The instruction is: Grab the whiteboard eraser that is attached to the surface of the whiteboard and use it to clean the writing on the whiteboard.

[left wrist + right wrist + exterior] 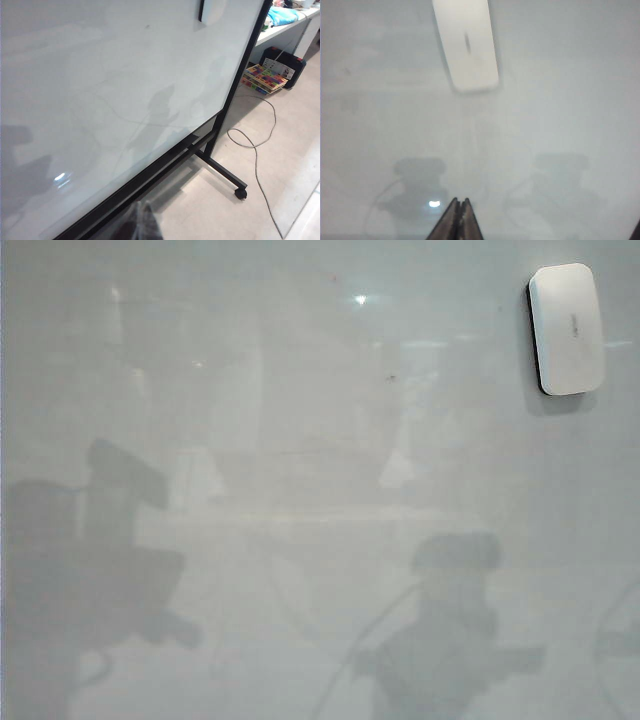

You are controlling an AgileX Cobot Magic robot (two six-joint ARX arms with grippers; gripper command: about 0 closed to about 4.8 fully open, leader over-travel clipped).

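One whiteboard eraser [567, 328] sticks to the upper right part of the whiteboard [300, 440] in the exterior view: a smooth white pad shaped as a rounded rectangle, standing on its short end, with a dark edge along its left side and a tiny grey mark near its middle. The right wrist view shows the same eraser [466, 45] flat on the board, blurred, with a short dark mark at its centre. The single board is glossy and pale grey-white, carrying faint reflections, soft grey shadows of the arms and one small dark speck [392, 377] left of the eraser; no written lines can be made out on it. The right pincer [459, 220] pokes in at the edge of its wrist view, its two dark, tapered fingers pressed together with nothing between them, well apart from the eraser. The left pincer [142, 222] is only a blurred dark shape low beside the board's black frame [235, 90], and it is shut on nothing. The frame stands on a foot with one visible caster [240, 193] on a pale floor [280, 160], where a thin grey cable [257, 150] loops.
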